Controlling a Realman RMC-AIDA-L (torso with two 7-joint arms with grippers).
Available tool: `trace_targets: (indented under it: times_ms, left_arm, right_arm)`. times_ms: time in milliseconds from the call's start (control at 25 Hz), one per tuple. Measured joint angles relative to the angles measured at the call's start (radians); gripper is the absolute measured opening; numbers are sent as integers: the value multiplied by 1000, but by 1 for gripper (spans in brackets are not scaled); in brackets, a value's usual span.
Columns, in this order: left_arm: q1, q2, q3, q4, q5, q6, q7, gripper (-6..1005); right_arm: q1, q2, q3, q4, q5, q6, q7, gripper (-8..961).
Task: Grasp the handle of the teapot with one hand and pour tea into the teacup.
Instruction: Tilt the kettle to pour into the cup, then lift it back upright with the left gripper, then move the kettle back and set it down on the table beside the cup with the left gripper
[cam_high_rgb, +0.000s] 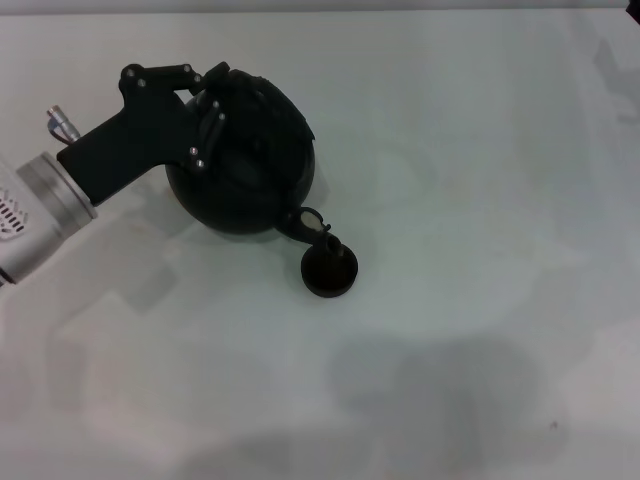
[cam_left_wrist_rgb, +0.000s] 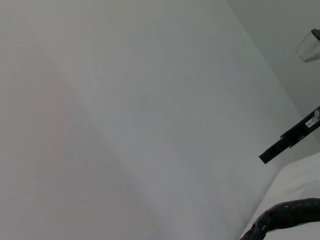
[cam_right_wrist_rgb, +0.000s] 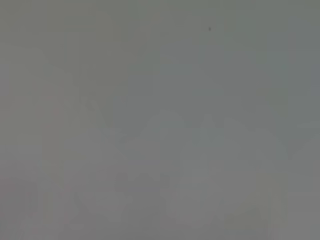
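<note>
Left tool (cam_high_rgb: 205, 115) clenched on handle (cam_high_rgb: 222, 100) of teapot (cam_high_rgb: 245, 160), at counter (cam_high_rgb: 450, 150) ten o'clock. Teapot tilted, spout (cam_high_rgb: 305, 225) over teacup (cam_high_rgb: 328, 270) at its five o'clock. Pour apparently under way; no tea visible. Setting teapot down remains. Right tool out of view.

You are looking down on a plain pale worktop (cam_high_rgb: 450, 150) that fills the head view. The small dark teacup (cam_high_rgb: 328, 270) stands directly on it, almost at the centre. Just behind the cup the round black teapot (cam_high_rgb: 262, 195) is tipped, spout over the cup; you cannot tell whether its base touches the worktop.
</note>
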Motion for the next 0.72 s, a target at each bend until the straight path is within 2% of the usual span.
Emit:
trace_targets:
  times_ms: [200,480,720]
  left_arm:
    - [22,-1,0,33,-51,0,-51,98]
    - [76,-2,0,115,-213,0,-50,97]
    - [147,-8,-1,238,-387,-14,-49,97]
  right_arm:
    - [0,0,-2,2,-1,2,1,830]
    - [0,0,-2,3,-4,3,2,830]
    - [-1,0,-2,5,-4,1,3,830]
